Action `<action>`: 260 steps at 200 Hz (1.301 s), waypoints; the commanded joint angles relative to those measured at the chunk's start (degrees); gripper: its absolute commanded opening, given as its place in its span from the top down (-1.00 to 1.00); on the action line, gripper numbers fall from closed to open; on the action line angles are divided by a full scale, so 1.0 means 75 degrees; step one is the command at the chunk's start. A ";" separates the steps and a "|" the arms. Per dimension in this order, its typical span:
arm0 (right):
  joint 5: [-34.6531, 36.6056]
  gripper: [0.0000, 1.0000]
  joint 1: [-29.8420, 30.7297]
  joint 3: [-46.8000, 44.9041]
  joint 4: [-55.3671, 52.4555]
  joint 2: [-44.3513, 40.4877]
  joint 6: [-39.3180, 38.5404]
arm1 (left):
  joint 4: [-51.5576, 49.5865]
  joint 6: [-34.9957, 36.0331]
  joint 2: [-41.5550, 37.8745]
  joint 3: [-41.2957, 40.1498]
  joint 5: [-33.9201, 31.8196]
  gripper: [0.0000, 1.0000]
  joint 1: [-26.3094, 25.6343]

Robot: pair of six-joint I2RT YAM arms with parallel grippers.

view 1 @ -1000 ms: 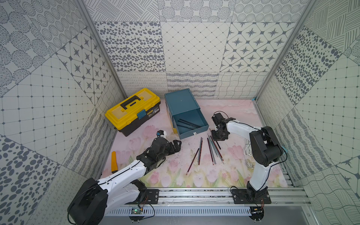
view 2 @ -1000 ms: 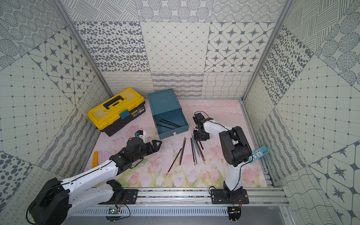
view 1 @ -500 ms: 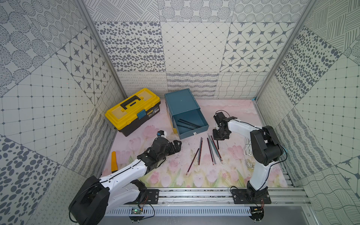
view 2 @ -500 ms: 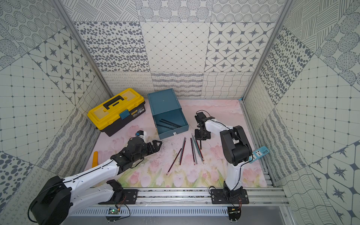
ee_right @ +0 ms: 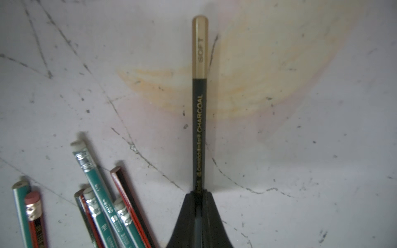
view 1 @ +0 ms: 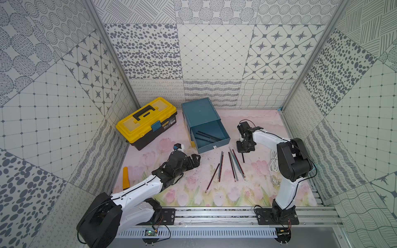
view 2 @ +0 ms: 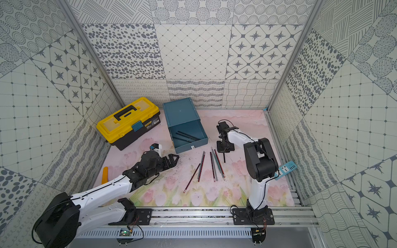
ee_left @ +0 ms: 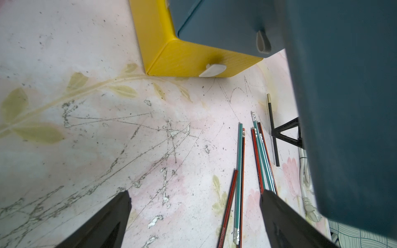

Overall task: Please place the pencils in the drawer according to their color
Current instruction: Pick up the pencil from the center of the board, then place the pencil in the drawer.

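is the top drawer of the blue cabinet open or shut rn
Open. In a top view the top drawer is pulled well out of the cabinet, and black pencils lie on its exposed floor.

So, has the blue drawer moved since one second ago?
No. The drawer keeps the same place beside the yellow toolbox in both top views.
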 commanded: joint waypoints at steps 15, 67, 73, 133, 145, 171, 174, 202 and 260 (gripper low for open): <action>0.0291 1.00 -0.0017 0.0305 -0.0229 -0.0741 -0.0330 | 0.0581 0.0022 0.0018 0.0055 0.0032 -0.99 -0.0012; 0.0576 1.00 -0.0017 0.0756 -0.0590 -0.1686 -0.0606 | 0.0512 0.0045 -0.0025 0.0061 -0.0008 -0.99 -0.0006; 0.0539 1.00 -0.0021 0.0834 -0.0619 -0.1781 -0.0644 | 0.0485 0.0050 -0.0035 0.0064 -0.0027 -0.99 -0.0015; -0.0174 1.00 0.0084 0.2071 -0.0674 -0.2458 -0.1213 | 0.0254 0.0108 -0.0262 0.0029 -0.0188 -0.98 -0.0012; -0.0372 1.00 0.0161 0.2376 -0.0662 -0.2507 -0.1364 | 0.0243 0.0112 -0.0291 0.0013 -0.0194 -0.99 -0.0009; -0.0675 1.00 0.0385 0.3073 -0.0665 -0.2448 -0.1672 | 0.0239 0.0116 -0.0321 -0.0021 -0.0194 -0.99 -0.0009; -0.0692 1.00 0.0433 0.3154 -0.0668 -0.2434 -0.1707 | 0.0237 0.0124 -0.0323 -0.0024 -0.0194 -0.99 -0.0008; -0.0797 1.00 0.0851 0.3847 -0.0638 -0.2160 -0.2075 | 0.0230 0.0116 -0.0359 -0.0051 -0.0160 -0.99 -0.0005; -0.0844 1.00 0.2060 0.4833 -0.0772 -0.1548 -0.3131 | 0.0095 0.0093 -0.0542 -0.0151 -0.0158 -0.99 -0.0005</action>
